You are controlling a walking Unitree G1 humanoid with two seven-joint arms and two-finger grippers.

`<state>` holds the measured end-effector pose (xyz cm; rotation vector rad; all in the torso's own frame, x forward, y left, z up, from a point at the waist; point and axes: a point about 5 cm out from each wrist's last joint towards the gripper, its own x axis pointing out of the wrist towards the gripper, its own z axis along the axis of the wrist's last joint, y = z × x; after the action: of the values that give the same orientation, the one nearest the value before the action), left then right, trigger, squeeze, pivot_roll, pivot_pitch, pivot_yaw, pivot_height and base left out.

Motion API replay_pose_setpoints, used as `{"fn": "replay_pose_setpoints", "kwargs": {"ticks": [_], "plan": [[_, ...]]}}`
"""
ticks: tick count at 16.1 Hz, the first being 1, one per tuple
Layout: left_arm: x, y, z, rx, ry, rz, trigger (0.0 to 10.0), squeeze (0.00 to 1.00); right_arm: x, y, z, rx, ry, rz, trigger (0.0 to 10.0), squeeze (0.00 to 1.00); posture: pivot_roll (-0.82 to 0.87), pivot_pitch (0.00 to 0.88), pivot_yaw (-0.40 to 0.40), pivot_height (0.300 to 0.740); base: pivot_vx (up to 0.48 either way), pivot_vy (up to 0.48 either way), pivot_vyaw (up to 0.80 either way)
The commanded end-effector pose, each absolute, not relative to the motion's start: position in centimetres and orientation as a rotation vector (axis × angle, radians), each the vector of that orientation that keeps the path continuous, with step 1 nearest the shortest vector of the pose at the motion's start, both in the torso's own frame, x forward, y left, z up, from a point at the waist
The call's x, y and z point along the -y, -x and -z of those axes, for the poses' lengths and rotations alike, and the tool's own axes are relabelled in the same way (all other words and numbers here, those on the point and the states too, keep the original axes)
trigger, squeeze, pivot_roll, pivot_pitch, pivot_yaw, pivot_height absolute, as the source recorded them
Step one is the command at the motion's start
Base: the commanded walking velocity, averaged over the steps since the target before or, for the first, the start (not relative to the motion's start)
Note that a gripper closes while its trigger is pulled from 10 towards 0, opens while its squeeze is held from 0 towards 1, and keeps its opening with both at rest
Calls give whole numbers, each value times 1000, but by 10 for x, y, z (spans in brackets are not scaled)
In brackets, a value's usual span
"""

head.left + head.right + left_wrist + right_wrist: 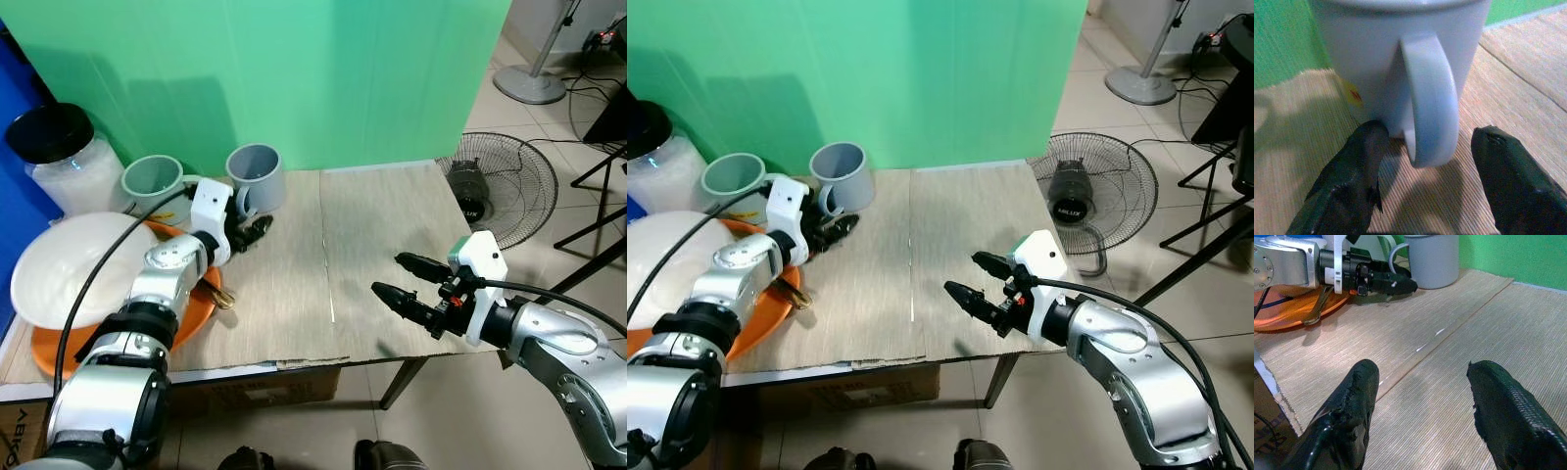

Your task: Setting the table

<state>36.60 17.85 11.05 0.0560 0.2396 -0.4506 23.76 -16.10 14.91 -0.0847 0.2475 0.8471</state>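
A grey-blue mug (259, 177) stands at the back of the wooden table (372, 264), its handle (1430, 112) facing my left gripper (253, 231). That gripper is open, its two black fingers (1352, 181) flanking the handle without closing on it. A second, greenish mug (154, 182) stands to its left. A white bowl (73, 264) rests on an orange plate (196, 308), with a brass spoon (221, 296) at the plate's edge. My right gripper (404, 278) hovers open over the table's right part, holding nothing.
A jar with a black lid (61, 157) stands at the far left. A green screen (323, 78) backs the table. A floor fan (495, 186) lies past the table's right edge, and a fan stand (534, 73) is farther back.
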Motion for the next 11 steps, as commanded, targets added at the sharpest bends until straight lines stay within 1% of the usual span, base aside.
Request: {"fn": "replay_pose_setpoints", "kwargs": {"ticks": [1, 11], "plan": [[-180, -369, -114, -226, -60, 439, 0, 0, 159, -234, -151, -248, 92, -877, 10000, 0, -156, 125, 65, 740, 0, 0, 0], [-174, -370, -117, -179, -60, 445, 0, 0, 155, -234, -149, -248, 99, -896, 10000, 0, -148, 113, 59, 740, 0, 0, 0]]}}
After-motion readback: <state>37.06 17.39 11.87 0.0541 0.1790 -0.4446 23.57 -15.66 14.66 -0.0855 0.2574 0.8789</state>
